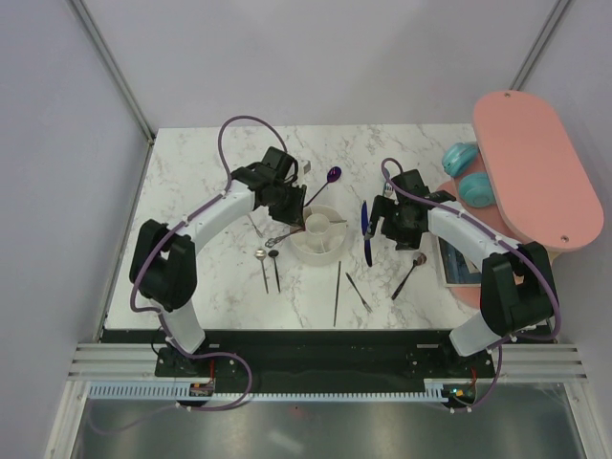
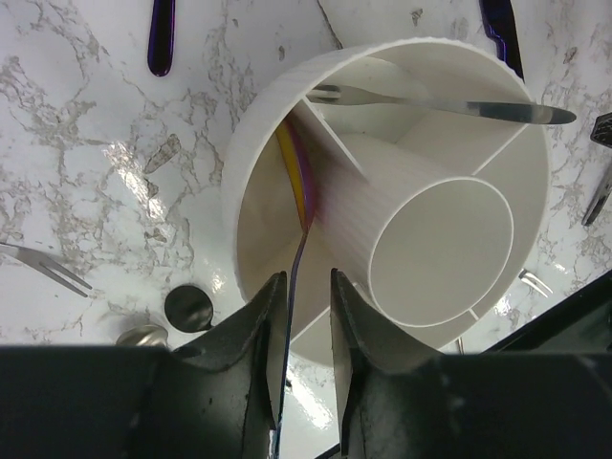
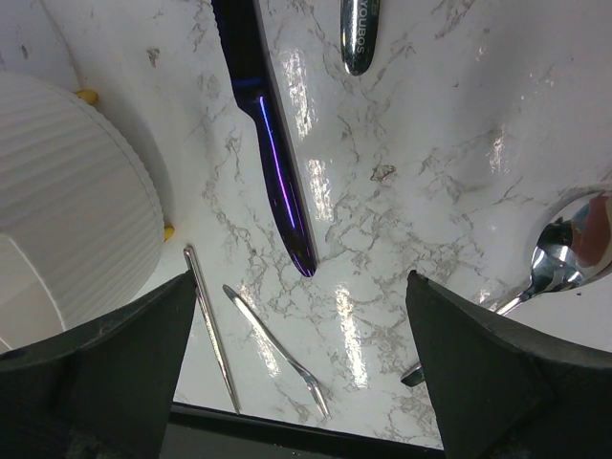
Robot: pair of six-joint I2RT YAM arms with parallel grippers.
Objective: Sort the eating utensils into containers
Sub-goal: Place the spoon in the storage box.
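The white round holder (image 1: 320, 232) (image 2: 251, 134) stands mid-table. My left gripper (image 1: 285, 205) (image 2: 308, 289) hangs over its left rim, jaws slightly apart. A gold-bowled spoon (image 2: 295, 177) stands in the left ring section. Its thin handle runs between my fingers and touches only the left one. A silver fork (image 2: 459, 103) lies across the far section. My right gripper (image 1: 375, 226) (image 3: 301, 287) is wide open above the blue-handled knife (image 1: 366, 234) (image 3: 277, 163). Below it also lie a silver stick (image 3: 210, 335) and a small fork (image 3: 277, 349).
A purple spoon (image 1: 333, 174) lies behind the holder. Two spoons (image 1: 268, 260), one silver and one black, lie to its left. A stick (image 1: 338, 292) and a spoon (image 1: 411, 273) lie near the front. The pink oval board (image 1: 535, 172) and teal items (image 1: 469, 172) fill the right side.
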